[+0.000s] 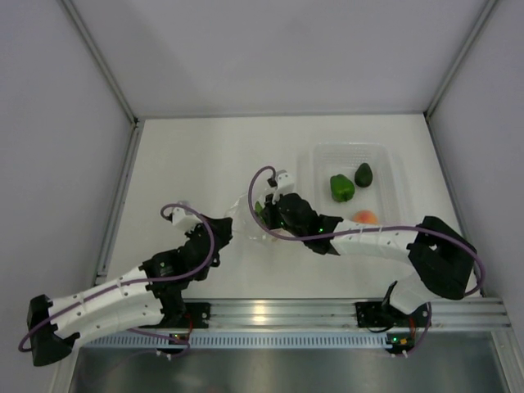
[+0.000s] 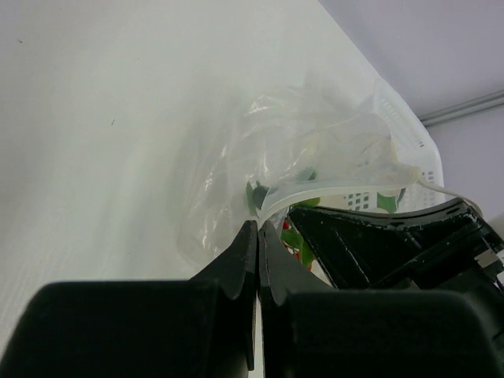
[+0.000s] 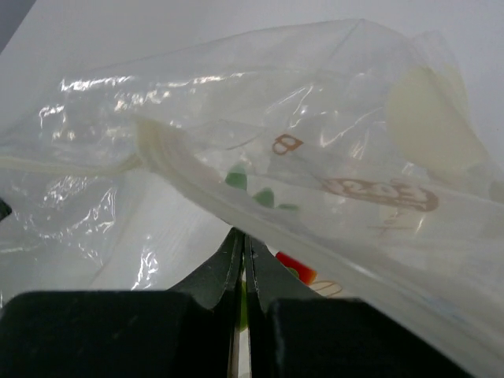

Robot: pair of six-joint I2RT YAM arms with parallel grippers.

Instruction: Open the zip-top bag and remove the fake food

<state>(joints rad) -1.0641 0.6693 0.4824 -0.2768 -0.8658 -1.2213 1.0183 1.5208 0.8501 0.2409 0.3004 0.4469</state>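
The zip-top bag (image 1: pixel 244 214) lies crumpled at mid-table between my two grippers. My left gripper (image 1: pixel 223 230) is shut on the bag's near edge; in the left wrist view (image 2: pixel 258 226) the bag's film (image 2: pixel 307 142) rises from the shut fingertips. My right gripper (image 1: pixel 273 211) is at the bag's mouth, shut, with the bag's rim at its fingertips (image 3: pixel 242 236). The green inside the bag looks like the sprig of the red tomatoes (image 3: pixel 295 268), which also show in the left wrist view (image 2: pixel 293 235). The bag (image 3: pixel 315 126) drapes over the right fingers. The green pepper (image 1: pixel 341 187), avocado (image 1: pixel 363 174) and peach (image 1: pixel 366 216) lie in the tray.
The rigid clear tray (image 1: pixel 385 155) stands at the right, just beyond my right arm (image 1: pixel 368 239). White walls bound the table at the back and both sides. A metal rail (image 1: pixel 270 313) runs along the near edge.
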